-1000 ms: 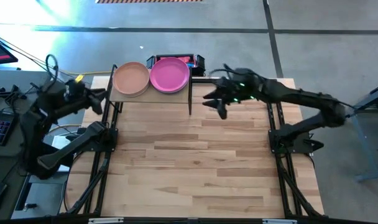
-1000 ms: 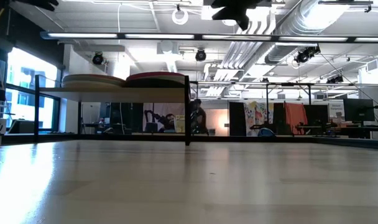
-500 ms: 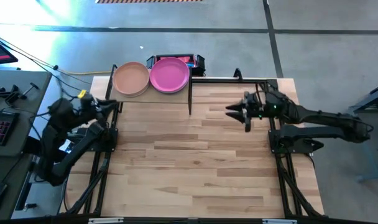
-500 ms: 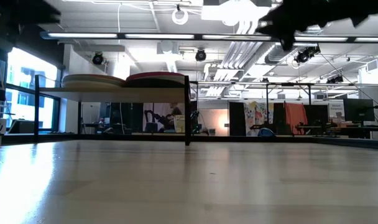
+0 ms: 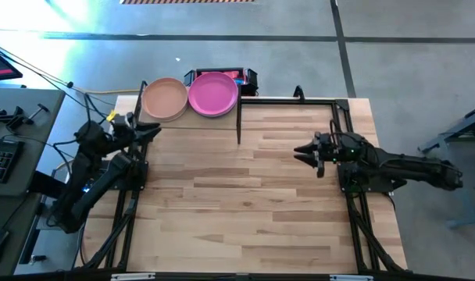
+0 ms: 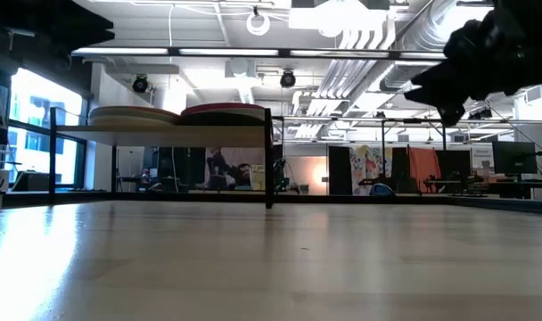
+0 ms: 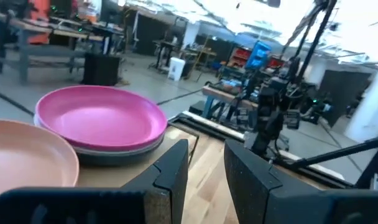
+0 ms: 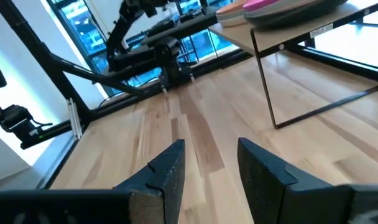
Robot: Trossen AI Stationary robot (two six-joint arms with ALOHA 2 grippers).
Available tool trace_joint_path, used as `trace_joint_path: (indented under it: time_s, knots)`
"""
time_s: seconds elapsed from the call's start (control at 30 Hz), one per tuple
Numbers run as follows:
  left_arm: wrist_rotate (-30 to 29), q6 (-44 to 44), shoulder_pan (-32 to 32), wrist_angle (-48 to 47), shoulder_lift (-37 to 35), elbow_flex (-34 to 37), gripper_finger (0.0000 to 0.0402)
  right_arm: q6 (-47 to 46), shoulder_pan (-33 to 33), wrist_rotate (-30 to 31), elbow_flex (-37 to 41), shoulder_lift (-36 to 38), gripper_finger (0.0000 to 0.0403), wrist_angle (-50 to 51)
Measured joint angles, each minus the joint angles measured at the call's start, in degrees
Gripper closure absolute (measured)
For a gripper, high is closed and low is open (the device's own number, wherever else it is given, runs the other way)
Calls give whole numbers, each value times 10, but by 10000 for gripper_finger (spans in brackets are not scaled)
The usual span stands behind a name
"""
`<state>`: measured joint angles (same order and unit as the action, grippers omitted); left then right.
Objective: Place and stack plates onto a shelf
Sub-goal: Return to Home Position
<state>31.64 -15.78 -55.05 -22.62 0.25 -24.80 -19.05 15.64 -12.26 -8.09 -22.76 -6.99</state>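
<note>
Two stacks of plates stand on the shelf (image 5: pixel 191 115) at the table's far left: one topped by a peach plate (image 5: pixel 165 99), the other by a magenta plate (image 5: pixel 213 94). The low view shows both stacks (image 6: pixel 133 115) (image 6: pixel 225 111) resting on the raised wood panel (image 6: pixel 164 130). My left gripper (image 5: pixel 153 131) hovers open at the shelf's near left corner; its wrist view shows the magenta plate (image 7: pixel 102 118) and the peach plate (image 7: pixel 24 165) beyond the fingers (image 7: pixel 206 152). My right gripper (image 5: pixel 300 150) is open above the table's right side, away from the shelf.
The shelf's black frame legs (image 5: pixel 239 125) stand on the slatted tabletop (image 5: pixel 245 203). Black arm mounts run along the left (image 5: pixel 128 179) and right (image 5: pixel 351 187) table edges. A dark and red device (image 5: pixel 241 76) sits behind the shelf.
My right gripper has drawn back from beside the shelf toward the table's right and near side, and dropped lower. My left arm has folded down and its gripper has shifted slightly toward the shelf's near left corner. The plates have stayed put.
</note>
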Motion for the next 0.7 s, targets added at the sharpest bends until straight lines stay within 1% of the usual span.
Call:
trace_joint_path:
  time_s: [0.13,0.27,0.5,0.7]
  knots:
    - [18,-6,0,31,0,33,310,0,1,7,40,39,274,-11]
    - [32,-20,0,66,0,74,310,10,1,27,56,63,274,-10]
    - [41,-22,0,170,0,166,310,36,1,39,75,68,274,-4]
    - [43,-21,0,269,0,236,310,48,1,91,75,67,274,19]
